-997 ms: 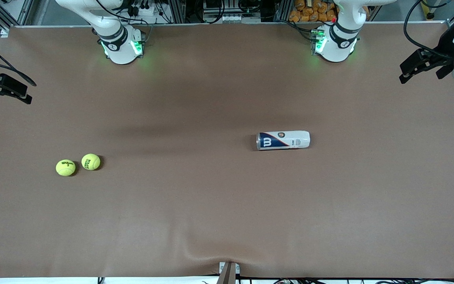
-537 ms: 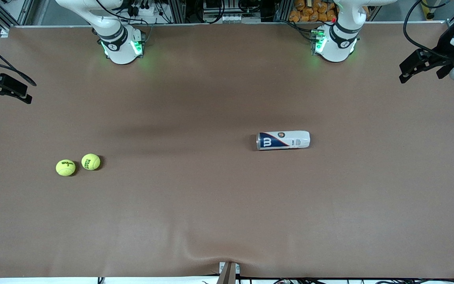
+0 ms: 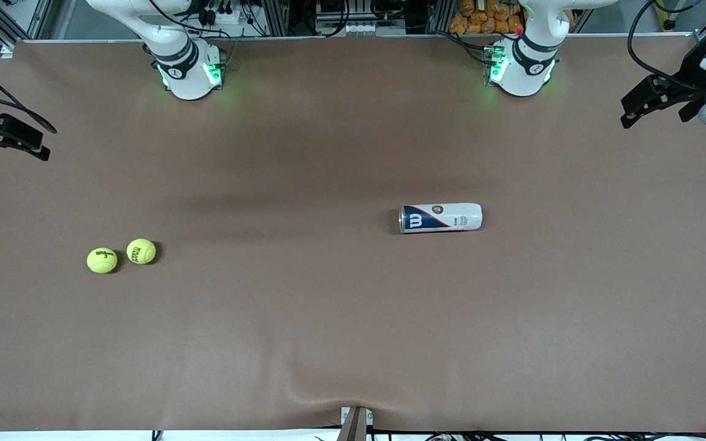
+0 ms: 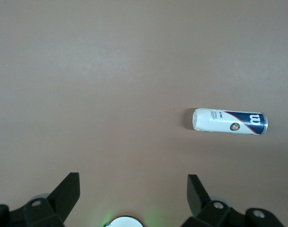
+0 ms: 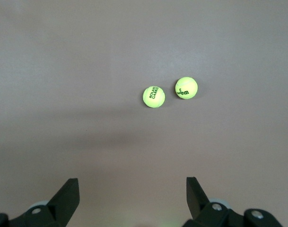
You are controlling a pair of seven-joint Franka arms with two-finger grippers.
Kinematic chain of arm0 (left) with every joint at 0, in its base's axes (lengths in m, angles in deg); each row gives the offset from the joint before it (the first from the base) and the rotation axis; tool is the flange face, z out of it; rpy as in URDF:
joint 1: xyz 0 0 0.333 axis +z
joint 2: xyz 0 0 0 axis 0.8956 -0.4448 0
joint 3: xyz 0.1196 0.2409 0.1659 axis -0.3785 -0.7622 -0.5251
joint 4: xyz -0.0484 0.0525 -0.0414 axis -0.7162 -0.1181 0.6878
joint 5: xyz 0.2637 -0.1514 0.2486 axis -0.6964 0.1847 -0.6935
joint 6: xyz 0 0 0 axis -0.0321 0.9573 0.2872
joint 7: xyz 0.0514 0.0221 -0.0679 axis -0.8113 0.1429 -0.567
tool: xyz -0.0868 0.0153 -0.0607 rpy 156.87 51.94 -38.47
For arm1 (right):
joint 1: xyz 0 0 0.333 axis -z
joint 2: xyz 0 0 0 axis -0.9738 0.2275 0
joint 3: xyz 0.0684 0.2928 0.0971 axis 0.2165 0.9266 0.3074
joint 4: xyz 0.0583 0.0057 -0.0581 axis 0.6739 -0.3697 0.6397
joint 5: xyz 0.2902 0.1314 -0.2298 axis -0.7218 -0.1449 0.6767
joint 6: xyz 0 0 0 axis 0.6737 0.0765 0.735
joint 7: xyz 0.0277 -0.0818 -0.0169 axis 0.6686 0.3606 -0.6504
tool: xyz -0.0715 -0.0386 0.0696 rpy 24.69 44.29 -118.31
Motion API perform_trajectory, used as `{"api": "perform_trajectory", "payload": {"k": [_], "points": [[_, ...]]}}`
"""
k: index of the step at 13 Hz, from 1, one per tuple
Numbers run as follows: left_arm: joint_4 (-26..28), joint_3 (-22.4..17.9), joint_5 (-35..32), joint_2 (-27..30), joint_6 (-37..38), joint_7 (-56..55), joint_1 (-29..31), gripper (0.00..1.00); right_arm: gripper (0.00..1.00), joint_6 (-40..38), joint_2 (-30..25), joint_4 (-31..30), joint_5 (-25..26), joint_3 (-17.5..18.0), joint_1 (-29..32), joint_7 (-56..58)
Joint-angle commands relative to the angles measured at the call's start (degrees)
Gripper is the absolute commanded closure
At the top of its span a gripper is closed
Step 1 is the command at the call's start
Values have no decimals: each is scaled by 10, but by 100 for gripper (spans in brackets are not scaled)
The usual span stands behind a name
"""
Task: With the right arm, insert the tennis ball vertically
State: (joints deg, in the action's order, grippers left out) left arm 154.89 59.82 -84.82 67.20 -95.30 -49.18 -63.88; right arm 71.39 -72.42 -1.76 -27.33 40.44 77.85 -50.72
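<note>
Two yellow tennis balls lie close together on the brown table toward the right arm's end: one (image 3: 141, 251), the other (image 3: 102, 260) slightly nearer the front camera. They also show in the right wrist view (image 5: 153, 97) (image 5: 186, 88). A white and blue ball can (image 3: 440, 217) lies on its side toward the left arm's end, also in the left wrist view (image 4: 229, 121). My right gripper (image 3: 15, 150) (image 5: 132, 189) is open and empty, high over the table's edge, far from the balls. My left gripper (image 3: 654, 116) (image 4: 133, 189) is open and empty, high over the other end.
The arm bases (image 3: 187, 67) (image 3: 521, 67) stand along the table's edge farthest from the front camera. The table cover has a wrinkle (image 3: 328, 392) at its nearest edge. Wide bare table (image 3: 279, 184) lies between the balls and the can.
The left gripper, the balls, the can and the right arm have not moved.
</note>
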Motion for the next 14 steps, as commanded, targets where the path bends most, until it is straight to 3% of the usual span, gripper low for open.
{"api": "perform_trajectory", "payload": {"k": [1, 10, 14], "points": [[-15, -5, 6, -5, 10, 7, -5, 0, 0, -2, -15, -14, 5, 6, 7, -4], [-12, -5, 6, -6, 10, 7, -4, 0, 0, -1, -14, -14, 4, 6, 8, -4], [-13, 8, 3, -34, 8, 7, -17, 0, 0, -1, -14, -14, 4, 6, 9, -4]]}}
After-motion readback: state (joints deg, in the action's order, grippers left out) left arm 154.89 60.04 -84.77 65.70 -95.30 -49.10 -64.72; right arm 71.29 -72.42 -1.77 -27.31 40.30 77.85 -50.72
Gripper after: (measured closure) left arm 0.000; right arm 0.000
